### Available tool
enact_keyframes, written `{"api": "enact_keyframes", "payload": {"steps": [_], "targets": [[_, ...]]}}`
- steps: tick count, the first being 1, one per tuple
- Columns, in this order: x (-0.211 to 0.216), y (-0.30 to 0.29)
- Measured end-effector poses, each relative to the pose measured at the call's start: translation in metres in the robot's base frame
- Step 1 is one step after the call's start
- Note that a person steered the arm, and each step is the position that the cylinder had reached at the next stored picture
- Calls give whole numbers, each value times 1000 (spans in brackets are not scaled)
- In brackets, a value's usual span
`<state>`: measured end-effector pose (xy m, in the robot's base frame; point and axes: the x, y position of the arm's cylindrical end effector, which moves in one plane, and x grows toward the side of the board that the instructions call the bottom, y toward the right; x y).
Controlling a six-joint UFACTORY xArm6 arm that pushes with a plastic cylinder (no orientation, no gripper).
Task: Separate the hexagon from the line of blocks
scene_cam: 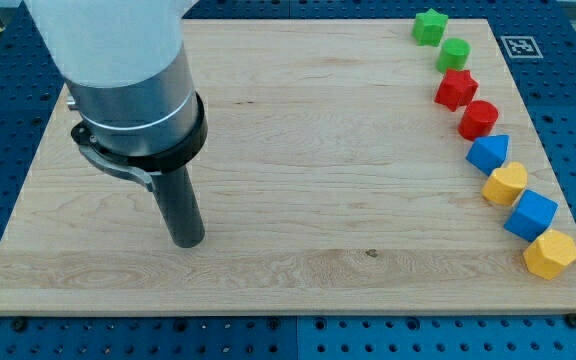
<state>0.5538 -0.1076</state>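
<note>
Several blocks form a curved line down the view's right side of the wooden board (298, 150). From top to bottom: a green star (430, 26), a green cylinder (454, 54), a red star (457, 89), a red cylinder (479, 119), a blue triangular block (489, 154), a yellow heart (505, 184), a blue cube (531, 214) and a yellow hexagon (551, 254). The hexagon is at the line's bottom end, touching the blue cube. My tip (188, 241) rests on the board at the view's left, far from all blocks.
The board lies on a blue perforated table (568, 90). A black-and-white marker tag (519, 46) sits at the board's top right corner. The arm's grey and white body (128, 80) fills the view's top left.
</note>
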Motion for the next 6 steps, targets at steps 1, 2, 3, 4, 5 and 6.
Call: {"api": "enact_keyframes", "payload": {"steps": [1,2,3,4,5,6], "targets": [[0,0],[19,7],[65,71],[65,88],[65,153],[65,154]]}}
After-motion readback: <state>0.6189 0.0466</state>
